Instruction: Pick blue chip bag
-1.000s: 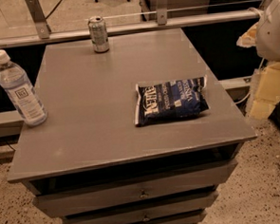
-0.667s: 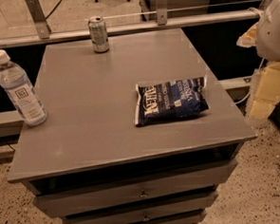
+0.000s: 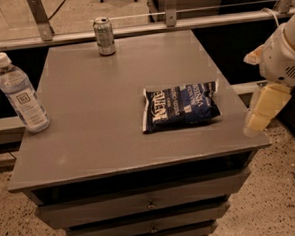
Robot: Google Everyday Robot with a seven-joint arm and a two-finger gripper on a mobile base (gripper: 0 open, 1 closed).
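The blue chip bag (image 3: 181,107) lies flat on the right half of the grey table top (image 3: 97,113). It is dark navy with white lettering and pale crimped ends, its long side running left to right. My gripper (image 3: 265,109) hangs at the end of the white arm (image 3: 286,56) just off the table's right edge, to the right of the bag and apart from it. Nothing shows in the gripper.
A clear water bottle (image 3: 21,93) with a white cap stands at the table's left edge. A silver soda can (image 3: 104,36) stands at the back middle. Behind the table runs a metal rail (image 3: 132,28). Drawers (image 3: 143,205) sit under the top. The floor is speckled.
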